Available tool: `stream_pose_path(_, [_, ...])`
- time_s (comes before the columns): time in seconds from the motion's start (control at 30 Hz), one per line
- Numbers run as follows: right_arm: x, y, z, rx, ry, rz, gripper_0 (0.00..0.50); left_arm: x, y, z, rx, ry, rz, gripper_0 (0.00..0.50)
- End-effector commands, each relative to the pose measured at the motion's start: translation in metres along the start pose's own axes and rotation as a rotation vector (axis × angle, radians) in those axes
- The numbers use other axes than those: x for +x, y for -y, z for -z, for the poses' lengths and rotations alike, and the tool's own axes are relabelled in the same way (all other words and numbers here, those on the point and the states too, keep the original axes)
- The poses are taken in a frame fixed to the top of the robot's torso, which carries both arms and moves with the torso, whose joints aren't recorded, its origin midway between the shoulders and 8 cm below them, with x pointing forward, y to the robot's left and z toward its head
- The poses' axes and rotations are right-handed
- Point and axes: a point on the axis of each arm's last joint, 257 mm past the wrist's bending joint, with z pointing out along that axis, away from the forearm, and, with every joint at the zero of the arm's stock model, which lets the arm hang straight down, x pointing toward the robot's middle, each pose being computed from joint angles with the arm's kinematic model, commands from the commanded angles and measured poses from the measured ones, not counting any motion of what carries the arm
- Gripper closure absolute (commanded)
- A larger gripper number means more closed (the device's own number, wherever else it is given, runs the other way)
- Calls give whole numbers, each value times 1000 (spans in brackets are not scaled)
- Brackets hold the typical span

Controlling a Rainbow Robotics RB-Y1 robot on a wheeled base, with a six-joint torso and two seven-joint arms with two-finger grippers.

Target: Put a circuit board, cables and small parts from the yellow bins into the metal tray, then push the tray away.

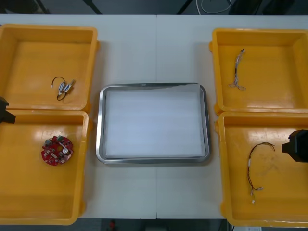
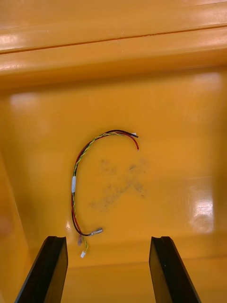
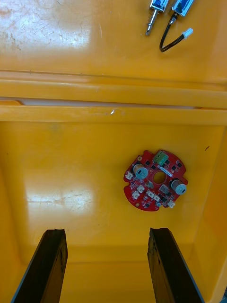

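Note:
A round red circuit board (image 1: 57, 150) lies in the near left yellow bin (image 1: 24, 192). My left gripper (image 3: 106, 267) hovers open over that bin, with the board (image 3: 155, 181) on the floor ahead of its fingers. A red and yellow cable (image 1: 255, 166) lies curved in the near right yellow bin (image 1: 284, 202). Over it my right gripper (image 2: 109, 270) is open, and the cable (image 2: 75, 184) starts just beyond its fingertips. The metal tray (image 1: 99, 125) sits between the bins, white inside and holding nothing.
The far left bin (image 1: 29, 43) holds small metal parts (image 1: 64, 87) with a black cable. The far right bin (image 1: 274, 43) holds a thin twisted cable (image 1: 237, 71). Bare table lies beyond and in front of the tray. Bin walls (image 3: 113, 92) separate the compartments.

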Motion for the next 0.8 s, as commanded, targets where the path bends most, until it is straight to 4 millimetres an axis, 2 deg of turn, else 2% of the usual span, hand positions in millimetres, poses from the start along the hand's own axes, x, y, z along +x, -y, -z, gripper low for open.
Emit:
stream_pose_path(0.03, [4, 5, 4, 29, -4, 63, 0, -5, -16, 15, -49, 30, -121, 0])
stream_pose_path(0.8, [4, 5, 4, 29, -4, 63, 0, -5, -16, 15, -49, 30, -121, 0])
